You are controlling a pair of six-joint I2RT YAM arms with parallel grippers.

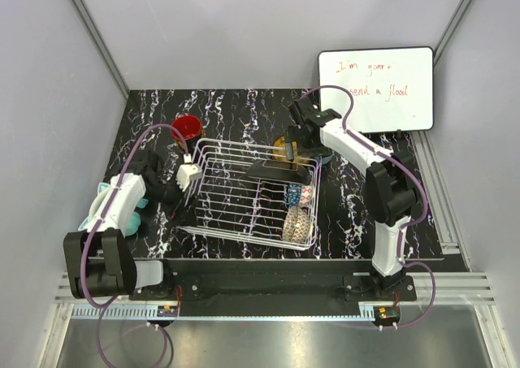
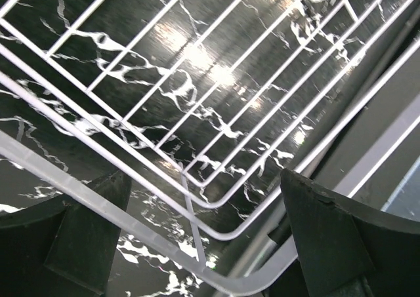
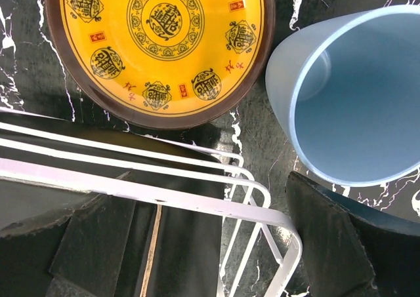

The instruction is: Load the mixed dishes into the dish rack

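The right arm [image 1: 357, 145] is nearer: its jaws hang wide open, empty, over the far right corner of the dish rack [image 3: 164, 198], the yellow plate [image 3: 157, 41] flat just past the rim and the light blue cup [image 3: 354, 94] beside it. The jaws of the left arm [image 1: 122, 201] gape empty at the rack's left rim.

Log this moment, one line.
left gripper open at dish rack edge | right gripper open near yellow plate, blue cup | bowls racked | red mug outside

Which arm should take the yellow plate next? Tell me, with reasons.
Right. The right hand, open, hangs over the dish rack corner, next to the yellow plate and light blue cup. The left hand, open, is at the rack's opposite side, away from the plate.
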